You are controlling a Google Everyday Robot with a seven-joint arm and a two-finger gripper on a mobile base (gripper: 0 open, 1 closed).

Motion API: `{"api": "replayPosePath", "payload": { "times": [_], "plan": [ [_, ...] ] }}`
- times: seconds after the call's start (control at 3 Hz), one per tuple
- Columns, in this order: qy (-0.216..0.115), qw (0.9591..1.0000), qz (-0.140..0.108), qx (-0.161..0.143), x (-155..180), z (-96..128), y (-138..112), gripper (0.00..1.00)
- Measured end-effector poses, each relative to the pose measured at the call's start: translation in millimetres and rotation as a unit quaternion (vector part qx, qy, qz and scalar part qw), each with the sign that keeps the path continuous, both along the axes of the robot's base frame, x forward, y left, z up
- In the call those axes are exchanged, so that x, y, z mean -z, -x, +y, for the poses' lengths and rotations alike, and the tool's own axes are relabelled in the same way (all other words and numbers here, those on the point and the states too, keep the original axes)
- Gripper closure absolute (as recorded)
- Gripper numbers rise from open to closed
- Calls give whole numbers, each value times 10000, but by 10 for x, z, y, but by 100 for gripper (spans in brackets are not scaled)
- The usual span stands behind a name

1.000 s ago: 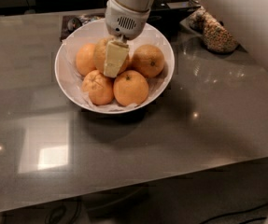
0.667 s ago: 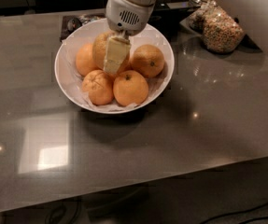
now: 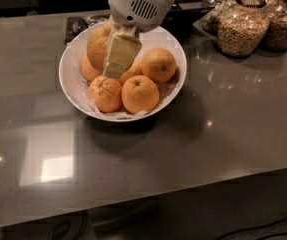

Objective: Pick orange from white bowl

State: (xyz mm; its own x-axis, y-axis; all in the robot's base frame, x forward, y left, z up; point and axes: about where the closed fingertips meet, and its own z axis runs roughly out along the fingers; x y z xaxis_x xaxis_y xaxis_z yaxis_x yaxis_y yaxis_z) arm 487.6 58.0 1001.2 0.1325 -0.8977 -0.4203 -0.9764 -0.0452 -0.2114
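- The tool (image 3: pixel 107 59) hangs in the upper middle of the frame, and its white vented housing (image 3: pixel 139 4) is cut off by the top edge, so the arm above it is out of sight.
- Only one pale finger (image 3: pixel 120 54) shows. Its partner is hidden behind the orange (image 3: pixel 98 44), and so is the far side of that fruit.
- One smaller orange (image 3: pixel 133 72) peeps out below the finger, mostly covered. Another (image 3: pixel 88 69) is half hidden under the big one.
- Two jars (image 3: pixel 240 31) at the upper right are clipped by the frame. A dark object (image 3: pixel 78 25) behind the white bowl (image 3: pixel 175 41) is too dim to name.
- Compared with a second ago, the orange sits higher in the frame, its top now level with the bowl's far rim. The broad white arm that crossed the upper right has gone from view, uncovering the jars.
- The three front oranges (image 3: pixel 140 94) lie where they were, and the bowl has not shifted on the grey tabletop (image 3: pixel 193 159).
- The tool is clamped on the orange: the visible finger presses flat against its right side, slanting down and to the left.
- The orange is at the upper left of the bowl, above its neighbours. Whether it touches the fruit beneath cannot be told.
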Motion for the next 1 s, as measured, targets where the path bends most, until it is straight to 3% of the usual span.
{"api": "replayPosePath", "payload": {
  "times": [0.67, 1.0],
  "plan": [
    [8, 9999, -2, 107, -284, -46, 629, 100],
    [61, 9998, -95, 188, -414, -42, 776, 100]
  ]
}}
